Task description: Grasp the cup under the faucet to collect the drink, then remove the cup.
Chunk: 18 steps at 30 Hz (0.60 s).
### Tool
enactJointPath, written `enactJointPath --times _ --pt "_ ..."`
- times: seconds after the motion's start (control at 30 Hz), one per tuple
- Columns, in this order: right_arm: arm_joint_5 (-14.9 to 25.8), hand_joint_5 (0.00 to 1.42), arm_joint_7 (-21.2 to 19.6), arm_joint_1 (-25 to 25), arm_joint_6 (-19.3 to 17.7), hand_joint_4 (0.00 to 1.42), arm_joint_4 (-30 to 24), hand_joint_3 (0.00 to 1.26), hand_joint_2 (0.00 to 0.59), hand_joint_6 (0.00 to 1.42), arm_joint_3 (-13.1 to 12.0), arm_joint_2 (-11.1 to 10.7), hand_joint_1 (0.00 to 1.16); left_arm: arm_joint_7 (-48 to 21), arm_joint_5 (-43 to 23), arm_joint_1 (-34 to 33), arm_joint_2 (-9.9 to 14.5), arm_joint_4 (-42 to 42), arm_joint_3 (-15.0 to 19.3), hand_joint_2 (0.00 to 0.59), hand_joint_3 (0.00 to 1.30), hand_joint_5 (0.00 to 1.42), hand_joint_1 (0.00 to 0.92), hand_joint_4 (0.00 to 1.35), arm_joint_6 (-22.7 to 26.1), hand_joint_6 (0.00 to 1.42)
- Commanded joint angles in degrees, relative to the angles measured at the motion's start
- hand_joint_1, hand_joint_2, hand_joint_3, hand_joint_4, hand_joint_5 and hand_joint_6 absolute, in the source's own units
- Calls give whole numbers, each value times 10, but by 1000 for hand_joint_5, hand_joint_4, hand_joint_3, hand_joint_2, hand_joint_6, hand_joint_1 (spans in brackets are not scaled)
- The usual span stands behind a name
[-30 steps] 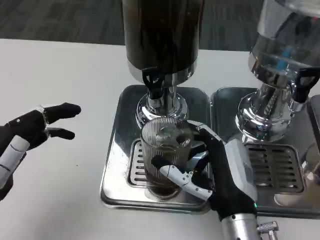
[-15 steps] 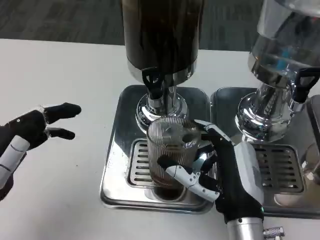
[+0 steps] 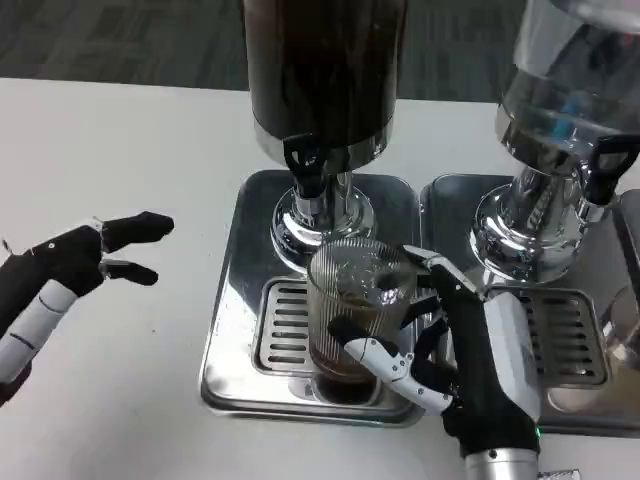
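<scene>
A clear ribbed cup [image 3: 355, 310] with dark drink at its bottom stands over the slotted grate of the left drip tray [image 3: 232, 330], just in front of the black faucet [image 3: 305, 165] of the dark drink dispenser [image 3: 322, 70]. My right hand [image 3: 470, 355] grips the cup from its right side, fingers wrapped round the front and back. My left hand [image 3: 70, 265] hovers over the white table at the left, fingers apart and holding nothing.
A second dispenser [image 3: 565, 110] with a clear tank stands at the right on its own drip tray [image 3: 560, 340], with a black tap [image 3: 605, 165]. White table [image 3: 120, 150] spreads to the left and behind.
My right hand has carried the cup a little to the right and toward me on the grate. My left hand has drifted slightly right.
</scene>
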Motion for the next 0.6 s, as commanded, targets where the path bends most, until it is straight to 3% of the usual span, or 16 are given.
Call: enactJointPath --times 0.03,0.6 --pt "7 781 -8 3 -25 576 -25 465 227 1042 -2 4 656 6 27 0 12 3 -5 166 312 172 0 212 -31 422" --pt "6 791 -8 14 -30 585 -41 476 227 1066 -3 -4 674 41 93 -2 40 33 -19 143 235 111 0 138 -95 372"
